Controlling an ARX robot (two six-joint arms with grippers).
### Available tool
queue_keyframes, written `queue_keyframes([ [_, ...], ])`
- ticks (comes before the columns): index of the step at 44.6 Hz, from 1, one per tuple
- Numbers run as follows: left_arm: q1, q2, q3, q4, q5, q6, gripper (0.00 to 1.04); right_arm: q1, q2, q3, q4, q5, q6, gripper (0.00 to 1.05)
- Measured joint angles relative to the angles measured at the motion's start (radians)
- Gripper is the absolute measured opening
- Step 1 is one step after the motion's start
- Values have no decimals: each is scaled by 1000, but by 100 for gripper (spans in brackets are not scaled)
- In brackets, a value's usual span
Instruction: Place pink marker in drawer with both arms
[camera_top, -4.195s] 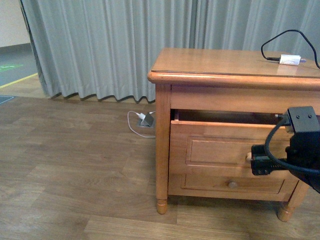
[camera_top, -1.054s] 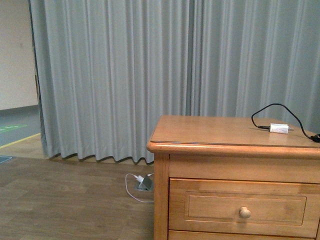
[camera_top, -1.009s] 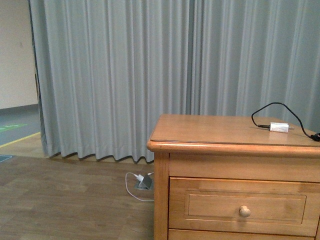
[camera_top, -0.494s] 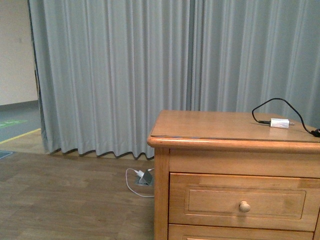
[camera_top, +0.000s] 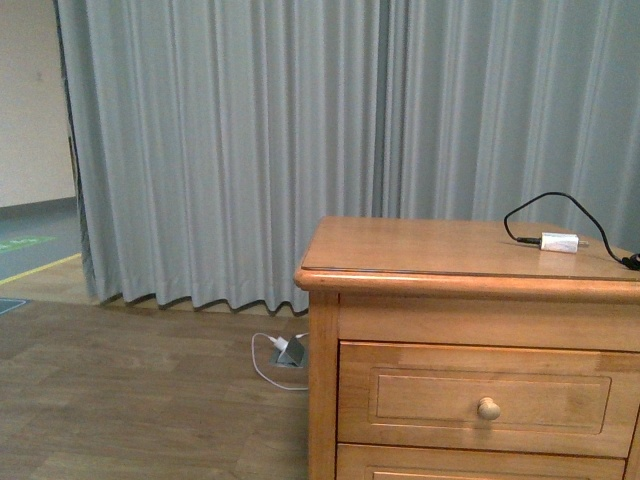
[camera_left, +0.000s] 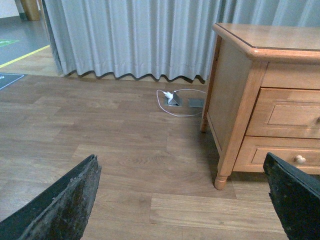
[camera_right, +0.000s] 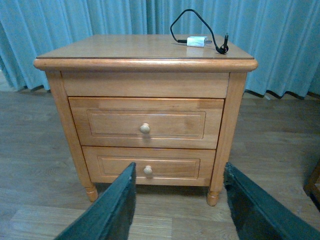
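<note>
We cannot find the pink marker in any view; nothing pink lies on the cabinet top or the floor. The uppermost honey-coloured wooden drawer (camera_right: 146, 124) with its recessed panel front sits flush and closed, its round wooden knob (camera_right: 144, 128) centred. Our right wrist view takes in the whole honey-coloured wooden nightstand (camera_right: 145, 60) head-on, including the lower drawer (camera_right: 148, 166) and the turned feet, which our front view cuts off. The front view alone shows how high the grey pleated curtain (camera_top: 250, 140) rises behind the nightstand. Our left wrist view shows the nightstand's left side panel and the wood-plank floor (camera_left: 100, 150), with a white plug and looped white cable (camera_left: 172, 97) lying near the curtain's hem. A small white adapter with a black cable (camera_right: 197, 41) rests on the far right of the top. Our left gripper (camera_left: 185, 205) is spread wide, holding nothing; our right gripper (camera_right: 180, 207) is likewise spread and empty, well short of the nightstand.
</note>
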Motion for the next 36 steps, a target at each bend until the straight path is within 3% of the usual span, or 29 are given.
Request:
queue_keyframes([
  [9,0,0,0,0,0,0,99,0,0,0,0,0,1,98],
  [36,0,0,0,0,0,0,99,0,0,0,-1,0,0,96],
])
